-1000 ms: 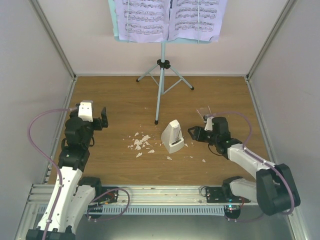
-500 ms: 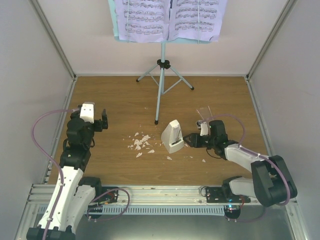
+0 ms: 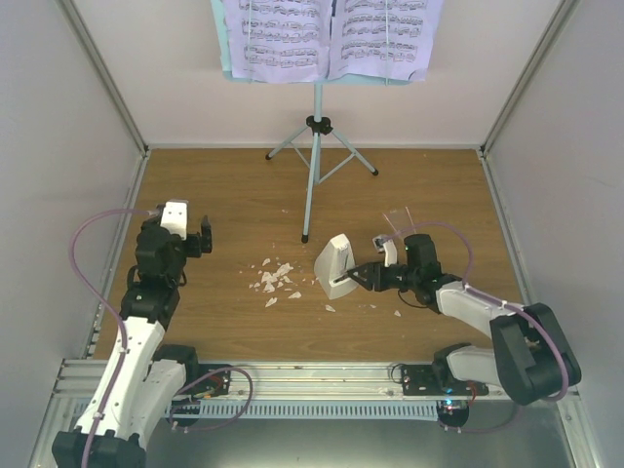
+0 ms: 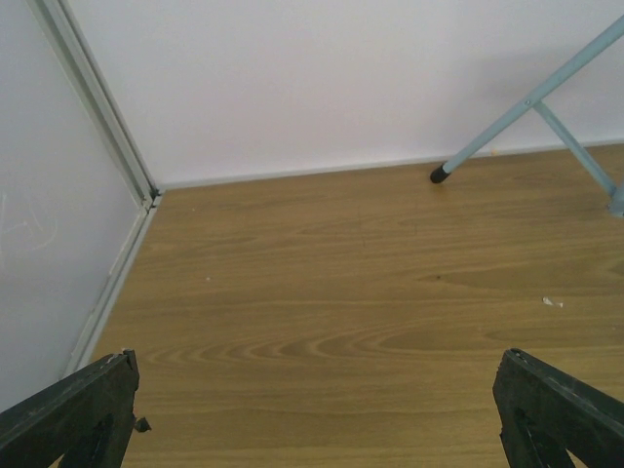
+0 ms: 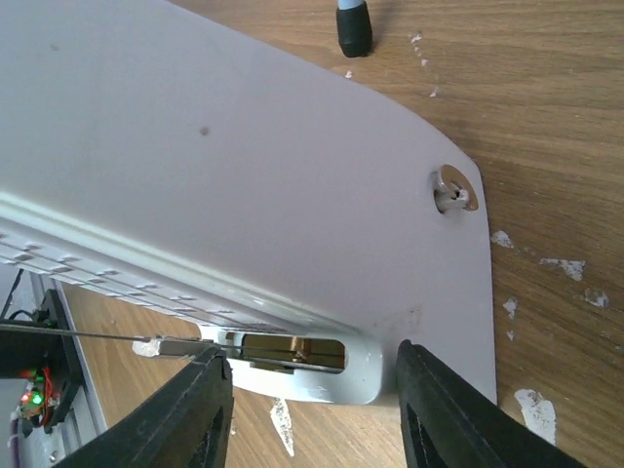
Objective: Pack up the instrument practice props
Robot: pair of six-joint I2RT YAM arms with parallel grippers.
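From above, the white metronome (image 3: 334, 265) stands in the middle of the table (image 3: 224, 185), just near of the music stand (image 3: 314, 156) foot, with crumbs (image 3: 273, 278) on its left. The right pincer (image 3: 361, 277) sits low at its right side. If it pushes and does not squeeze, the metronome could tip left or slide into the crumbs. The left pincer (image 3: 203, 237) hangs far off on the left. In the left wrist view, its fingers (image 4: 68, 409) are spread wide and hold nothing. In the right wrist view, the right pincer's fingers are spread too, with a corner of the metronome between them. I cannot tell if they touch it. The side is smooth and slanted, so a weak pinch could slip off.
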